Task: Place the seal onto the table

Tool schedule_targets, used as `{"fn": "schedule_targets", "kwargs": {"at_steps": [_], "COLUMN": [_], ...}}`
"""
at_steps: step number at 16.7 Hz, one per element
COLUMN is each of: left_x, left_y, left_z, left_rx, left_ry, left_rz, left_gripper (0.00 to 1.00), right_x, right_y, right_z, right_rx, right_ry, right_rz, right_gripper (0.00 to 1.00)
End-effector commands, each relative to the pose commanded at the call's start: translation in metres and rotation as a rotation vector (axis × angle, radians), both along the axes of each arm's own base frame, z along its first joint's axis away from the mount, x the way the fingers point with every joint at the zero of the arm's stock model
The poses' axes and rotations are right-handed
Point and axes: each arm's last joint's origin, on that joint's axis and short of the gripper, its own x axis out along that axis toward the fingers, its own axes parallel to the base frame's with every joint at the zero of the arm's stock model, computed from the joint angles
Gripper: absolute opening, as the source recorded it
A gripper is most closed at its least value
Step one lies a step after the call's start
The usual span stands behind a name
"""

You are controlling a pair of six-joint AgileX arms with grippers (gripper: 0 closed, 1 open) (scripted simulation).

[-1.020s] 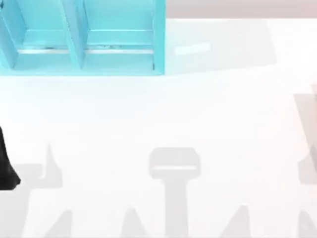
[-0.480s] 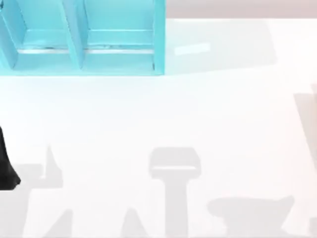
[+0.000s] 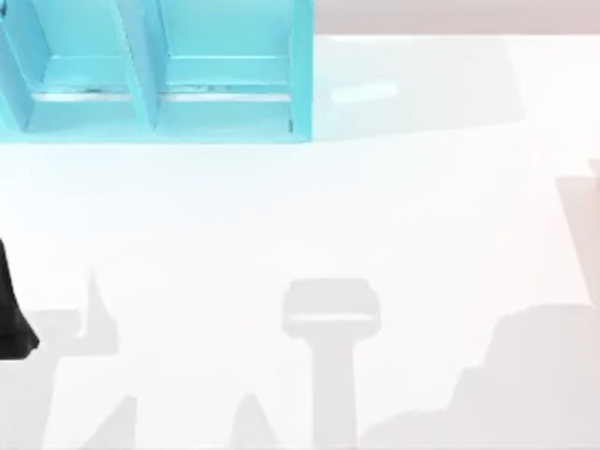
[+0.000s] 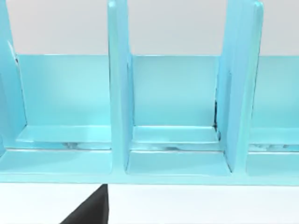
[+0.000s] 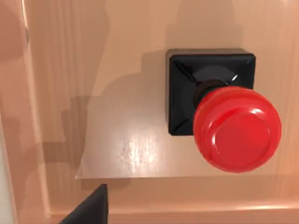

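Jaws of the right gripper (image 5: 88,207) gave no sign of being released or clenched; one dark tip of it showed. Ahead of that tip and apart from it, the seal (image 5: 219,107) stood on a pale wooden surface (image 5: 117,140), red knob (image 5: 237,128) over black base (image 5: 182,93), nothing grasping it. I could not tell the left gripper's (image 4: 91,210) state either; it hung over the white table (image 4: 196,205), facing the turquoise shelf (image 4: 119,116) just beyond.

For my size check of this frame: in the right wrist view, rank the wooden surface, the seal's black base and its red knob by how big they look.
1. Wooden surface.
2 and 3. Seal: red knob and black base look alike; the knob is nearer the camera, so unranked.
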Motion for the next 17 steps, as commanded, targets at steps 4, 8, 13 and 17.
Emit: {"fn": "schedule_targets", "kwargs": {"at_steps": [4,8,13,17], "left_x": [0.0,0.0,0.0,0.0], "left_y": [0.0,0.0,0.0,0.0], "left_z": [0.0,0.0,0.0,0.0], "left_rx": [0.0,0.0,0.0,0.0], "left_ry": [0.0,0.0,0.0,0.0], "left_rz": [0.0,0.0,0.0,0.0], "left_gripper": [1.0,1.0,1.0,1.0], "right_x": [0.011,0.011,0.014,0.015], "right_y": [-0.014,-0.013,-0.015,-0.016], "right_z": [-0.002,-0.002,-0.034,-0.082], "right_rx": [0.034,0.032,0.037,0.028], "right_ry": [0.068,0.066,0.074,0.057], "right_rz": [0.01,0.013,0.009,0.01], "right_gripper": [1.0,1.0,1.0,1.0]}}
